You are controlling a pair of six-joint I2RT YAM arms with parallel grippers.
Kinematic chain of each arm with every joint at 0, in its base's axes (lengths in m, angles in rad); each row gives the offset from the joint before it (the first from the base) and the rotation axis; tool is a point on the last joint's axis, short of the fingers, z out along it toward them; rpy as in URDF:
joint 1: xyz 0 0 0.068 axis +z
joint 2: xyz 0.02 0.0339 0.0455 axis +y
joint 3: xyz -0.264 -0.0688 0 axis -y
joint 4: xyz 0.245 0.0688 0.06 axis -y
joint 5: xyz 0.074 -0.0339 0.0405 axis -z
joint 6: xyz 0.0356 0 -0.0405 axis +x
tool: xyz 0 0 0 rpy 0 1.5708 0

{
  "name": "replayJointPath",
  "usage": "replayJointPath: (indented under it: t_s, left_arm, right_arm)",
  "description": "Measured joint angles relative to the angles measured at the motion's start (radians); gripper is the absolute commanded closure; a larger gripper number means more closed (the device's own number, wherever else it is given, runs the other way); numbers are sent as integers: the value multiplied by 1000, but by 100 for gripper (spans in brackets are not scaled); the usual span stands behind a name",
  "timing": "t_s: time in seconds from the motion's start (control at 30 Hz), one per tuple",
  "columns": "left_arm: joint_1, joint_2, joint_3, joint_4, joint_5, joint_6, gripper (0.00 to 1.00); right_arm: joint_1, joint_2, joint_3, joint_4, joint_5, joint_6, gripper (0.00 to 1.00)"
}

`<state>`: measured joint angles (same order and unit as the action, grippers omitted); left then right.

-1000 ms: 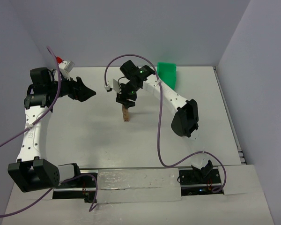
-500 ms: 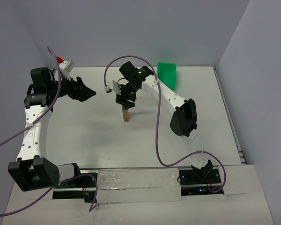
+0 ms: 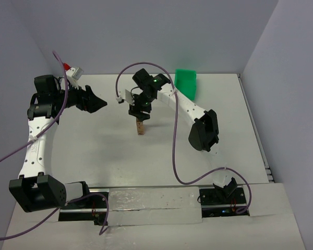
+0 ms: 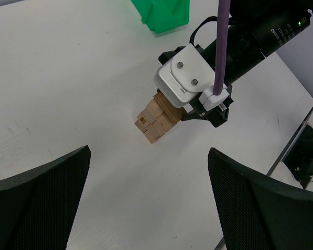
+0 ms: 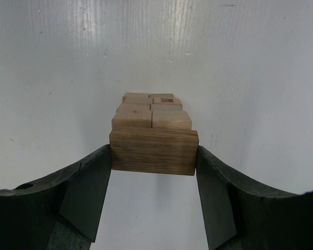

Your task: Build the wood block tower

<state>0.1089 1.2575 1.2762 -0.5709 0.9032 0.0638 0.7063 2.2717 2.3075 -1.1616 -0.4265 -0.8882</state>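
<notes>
White table (image 3: 94, 151), lavender walls (image 3: 198, 31); fingers (image 5: 83, 192) clasp block (image 5: 154, 151).

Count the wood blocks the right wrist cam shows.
9: one wide darker block clamped in the right gripper, eight lighter cubes in four pairs stacked below it. Lower layers may be hidden.

A robotics laboratory test cell is indicated. A white worktop (image 3: 94, 151) is enclosed on three sides by plain grey-blue panels (image 3: 198, 31). A left arm (image 3: 35, 148) and a right arm (image 3: 185, 107) are bolted to a metal base rail (image 3: 151, 200) at the near edge, and purple cables (image 3: 176, 156) are routed openly.
</notes>
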Motion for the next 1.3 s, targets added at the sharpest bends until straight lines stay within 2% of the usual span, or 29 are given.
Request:
replayJointPath:
  t_s: [0.73, 1.07, 1.3]
  left_arm:
    - [0, 0, 0, 0, 13, 0, 1]
    - [0, 0, 0, 0, 14, 0, 1]
    - [1, 0, 0, 0, 14, 0, 1]
  right_arm:
    - [5, 3, 4, 0, 8, -4, 22]
    - [5, 3, 5, 2, 13, -3, 8]
    - [7, 3, 10, 4, 14, 0, 2]
